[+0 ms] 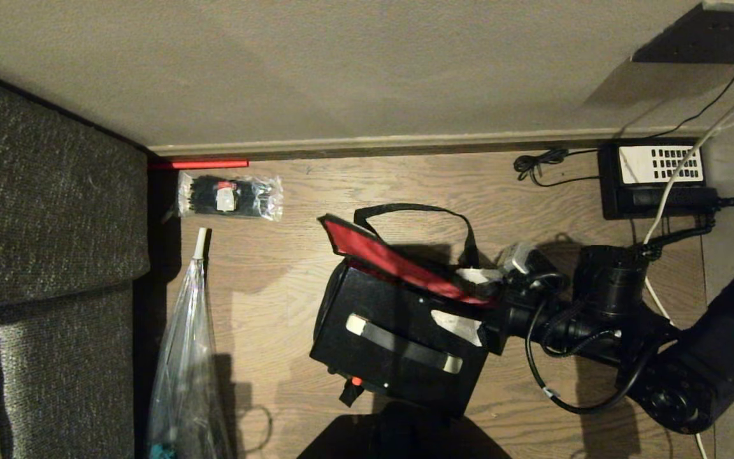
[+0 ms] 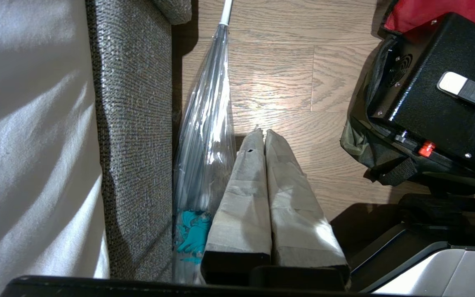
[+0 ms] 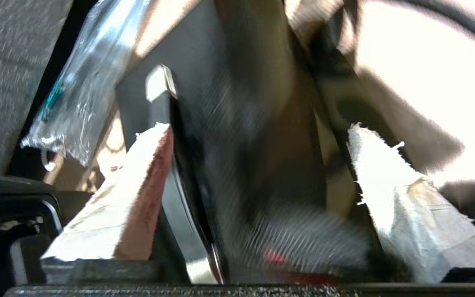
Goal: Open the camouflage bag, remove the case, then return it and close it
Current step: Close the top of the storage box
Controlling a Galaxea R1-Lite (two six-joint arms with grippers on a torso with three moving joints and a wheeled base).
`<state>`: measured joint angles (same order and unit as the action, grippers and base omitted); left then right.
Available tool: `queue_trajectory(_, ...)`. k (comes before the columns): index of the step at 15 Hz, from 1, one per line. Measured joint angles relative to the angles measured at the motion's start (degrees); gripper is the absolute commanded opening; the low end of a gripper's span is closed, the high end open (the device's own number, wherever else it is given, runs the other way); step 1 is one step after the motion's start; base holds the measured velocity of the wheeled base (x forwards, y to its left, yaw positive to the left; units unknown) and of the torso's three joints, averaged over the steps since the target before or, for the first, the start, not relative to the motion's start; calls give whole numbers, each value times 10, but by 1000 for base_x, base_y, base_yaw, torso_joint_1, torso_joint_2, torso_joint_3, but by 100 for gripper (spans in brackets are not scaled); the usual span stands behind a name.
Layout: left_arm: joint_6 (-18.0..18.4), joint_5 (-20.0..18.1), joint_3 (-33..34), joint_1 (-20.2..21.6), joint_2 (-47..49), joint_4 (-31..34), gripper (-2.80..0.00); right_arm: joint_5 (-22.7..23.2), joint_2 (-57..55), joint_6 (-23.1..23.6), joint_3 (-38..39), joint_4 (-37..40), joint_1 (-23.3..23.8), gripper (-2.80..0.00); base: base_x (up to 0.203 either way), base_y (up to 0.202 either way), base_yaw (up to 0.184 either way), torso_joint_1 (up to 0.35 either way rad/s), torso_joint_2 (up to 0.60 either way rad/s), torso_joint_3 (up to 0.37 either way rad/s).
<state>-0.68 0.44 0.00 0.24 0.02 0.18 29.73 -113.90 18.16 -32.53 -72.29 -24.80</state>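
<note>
Head view: right arm comes in from the right, low over the floor, wrist pointed left at the camouflage bag. Right gripper sits at the bag's right end, taped fingers straddling the edge of the case. Bag lies on the wood floor, red-lined flap thrown up and open, one black carry strap looping behind it. Case is inside the bag, top face exposed, one strap handle with two pale ends. Also on the floor: one clear packet of cable ties by the wall, one clear folded umbrella along the sofa, one black telephone far right. Left arm not in this view.

Left wrist view: left gripper hangs parked above the floor, jaws pressed together, nothing in them. Clear umbrella just beside it, case and bag off to one side.

Right wrist view: blurred. Jaws stand wide apart, two taped fingers either side of the case; one lies against the strap handle, but no clamp visible. One red dot near the camera edge.
</note>
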Motion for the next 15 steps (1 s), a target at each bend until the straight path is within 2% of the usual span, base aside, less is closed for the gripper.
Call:
queue_trajectory(2,0,0,0,0,0,0,-280,0,1,54,-16,21,-14,0,0,0,0,0,0,0)
queue_trajectory(3,0,0,0,0,0,0,-280,-1,0,76,-20,28,-20,-9,0,0,0,0,0,0)
queue_trajectory(4,0,0,0,0,0,0,-280,-2,-2,92,-22,33,-23,-280,0,0,0,0,0,0)
queue_trajectory(10,0,0,0,0,0,0,-280,-7,-18,162,-16,36,-27,-280,0,0,0,0,0,0)
queue_trajectory(15,0,0,0,0,0,0,-280,-6,-14,167,1,29,-25,-280,0,0,0,0,0,0)
